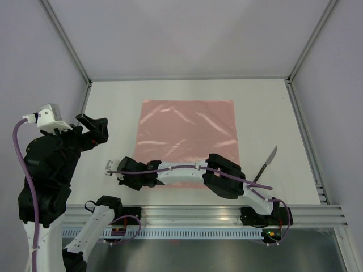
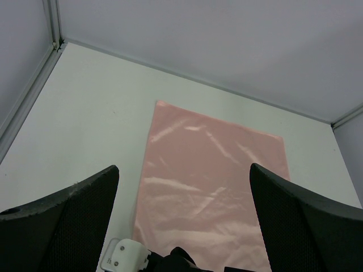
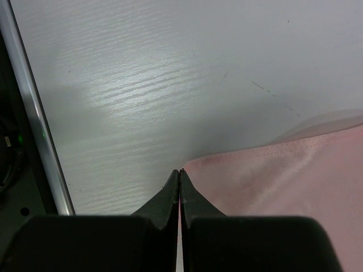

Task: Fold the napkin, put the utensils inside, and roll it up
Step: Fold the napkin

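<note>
The main risk lies at the near-left corner of the napkin (image 1: 187, 130), where the right gripper (image 3: 180, 171) has its jaws closed tip to tip with only the very point of the cloth seemingly caught between them. On such a thin bite the shiny fabric could slip free as soon as the corner is lifted, and the fold would have to be tried again. With one corner held and the other three loose, the sheet may also drag across the table (image 1: 272, 113) or fold over askew instead of edge to edge. The right forearm lies low over the napkin's near edge, so a careless sweep could rumple it. The knife (image 1: 265, 164) lies right of the napkin, its handle end close to that arm's lower link, and a swing of the elbow might knock it out of place. As for pose, the right arm stretches from its base at the right leftward along the near edge, with its gripper (image 1: 126, 173) tipped down at the corner. The left arm is drawn up at the left side, clear of the cloth. The left gripper (image 2: 182, 169) is spread wide and empty, held high and facing sideways toward the flat napkin in the middle of the table.
</note>
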### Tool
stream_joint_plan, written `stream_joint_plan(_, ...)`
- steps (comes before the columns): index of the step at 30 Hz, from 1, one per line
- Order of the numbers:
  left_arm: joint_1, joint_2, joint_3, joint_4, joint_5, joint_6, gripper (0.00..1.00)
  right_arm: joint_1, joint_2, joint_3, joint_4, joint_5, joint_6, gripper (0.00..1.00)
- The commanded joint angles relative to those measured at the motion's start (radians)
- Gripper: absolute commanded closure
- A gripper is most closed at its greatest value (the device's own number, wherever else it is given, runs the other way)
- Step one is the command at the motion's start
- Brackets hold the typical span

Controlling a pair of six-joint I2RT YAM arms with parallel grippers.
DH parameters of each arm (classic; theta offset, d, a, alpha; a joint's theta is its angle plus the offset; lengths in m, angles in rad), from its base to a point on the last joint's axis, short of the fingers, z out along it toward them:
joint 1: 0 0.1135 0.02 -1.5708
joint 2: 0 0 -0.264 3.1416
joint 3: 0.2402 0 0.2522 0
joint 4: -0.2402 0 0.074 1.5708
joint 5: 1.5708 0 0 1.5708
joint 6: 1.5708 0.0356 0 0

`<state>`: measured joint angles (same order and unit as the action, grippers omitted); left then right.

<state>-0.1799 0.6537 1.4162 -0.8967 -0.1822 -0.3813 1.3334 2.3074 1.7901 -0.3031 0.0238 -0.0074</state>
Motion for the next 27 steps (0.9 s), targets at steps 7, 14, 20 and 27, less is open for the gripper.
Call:
stream_joint_plan(7, 0.005, 0.012, 0.000, -0.010, -0.007, 0.050, 0.00, -0.014, -0.042, 0.038, -0.065, 0.056, -0.020, 1.00)
stream_joint_plan(14, 0.003, 0.018, -0.010, 0.001, -0.002, 0.048, 0.00, -0.049, -0.095, 0.006, -0.071, 0.061, -0.026, 0.99)
stream_joint_plan(20, 0.003, 0.026, -0.020, 0.015, 0.007, 0.048, 0.00, -0.072, -0.137, 0.002, -0.077, 0.064, -0.023, 1.00)
stream_joint_plan(27, 0.005, 0.027, -0.026, 0.019, 0.012, 0.053, 0.00, -0.115, -0.173, -0.011, -0.090, 0.068, -0.029, 1.00)
